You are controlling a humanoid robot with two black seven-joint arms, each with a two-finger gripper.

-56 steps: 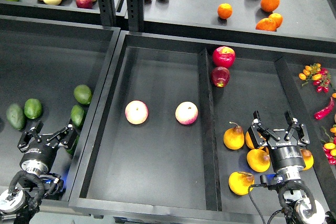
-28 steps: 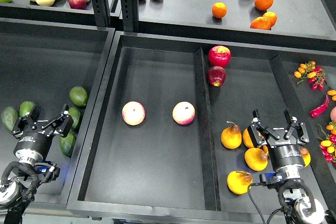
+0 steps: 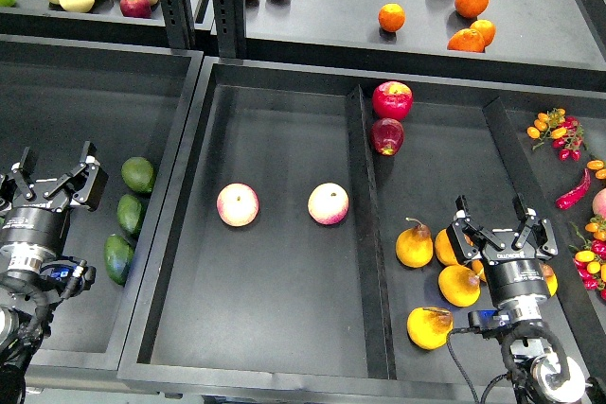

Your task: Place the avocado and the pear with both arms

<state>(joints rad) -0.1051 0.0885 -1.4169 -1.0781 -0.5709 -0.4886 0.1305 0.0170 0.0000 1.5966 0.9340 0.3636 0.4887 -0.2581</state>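
Left end effector [image 3: 54, 180] shifted left, open, empty beside three avocados [image 3: 119, 257]; right end effector [image 3: 502, 230] open over several pears [image 3: 429, 327].

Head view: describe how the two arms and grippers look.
Both are black. The left gripper and right gripper each have two angular fingers on a ribbed cylindrical wrist with a silver band. The right carries small white lettering. Black cables loop below both, with a blue glow near each wrist.
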